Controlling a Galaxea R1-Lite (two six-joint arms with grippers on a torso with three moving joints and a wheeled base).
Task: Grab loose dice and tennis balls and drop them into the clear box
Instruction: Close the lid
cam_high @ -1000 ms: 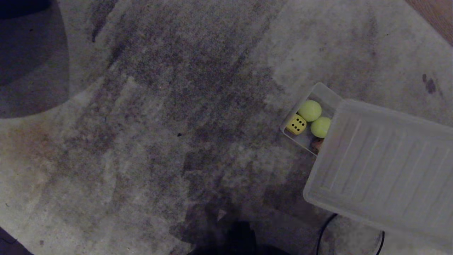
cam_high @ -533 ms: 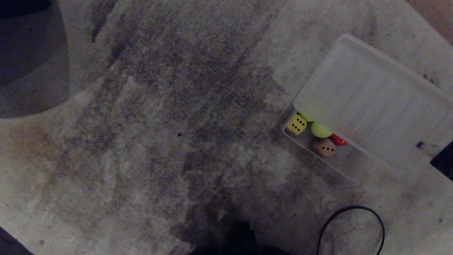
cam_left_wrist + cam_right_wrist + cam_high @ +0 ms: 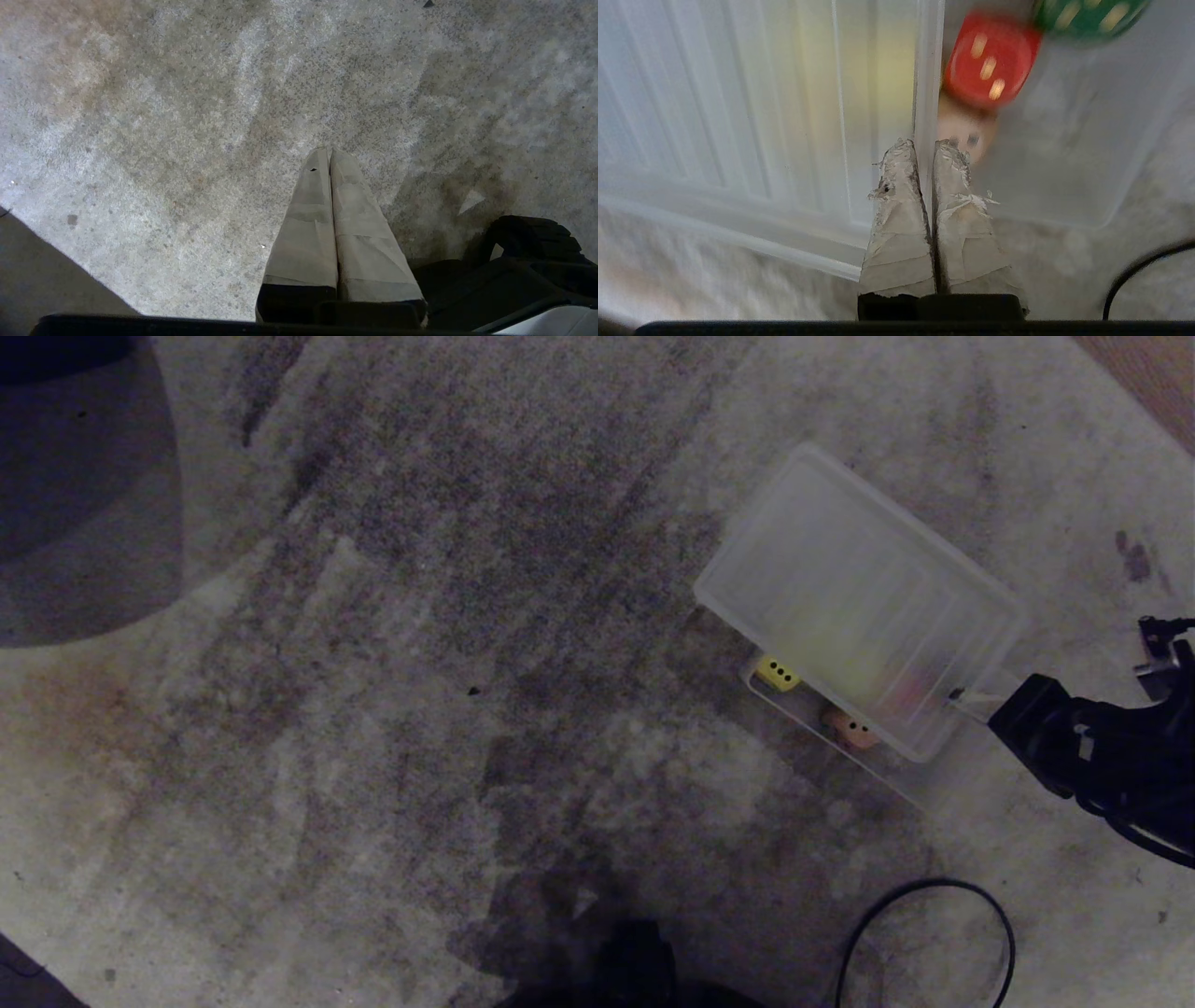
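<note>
On the carpet stands the clear box, mostly covered by a flat ribbed translucent tray held over it. My right gripper comes in from the right and is shut on the tray's rim. At the box's uncovered edge show a yellow die and a peach die. The right wrist view also shows a red die, a green die and the peach die inside the box. The tennis balls are only a yellow-green blur through the tray. My left gripper hangs shut over bare carpet.
A black cable loop lies on the carpet near the box. A dark rounded shape fills the far left corner. Wood floor shows at the far right. My own dark base is at the near edge.
The ribbed tray swung from the near right to over the box, hiding both tennis balls and the red die in the head view. My right arm has come into the head view.
</note>
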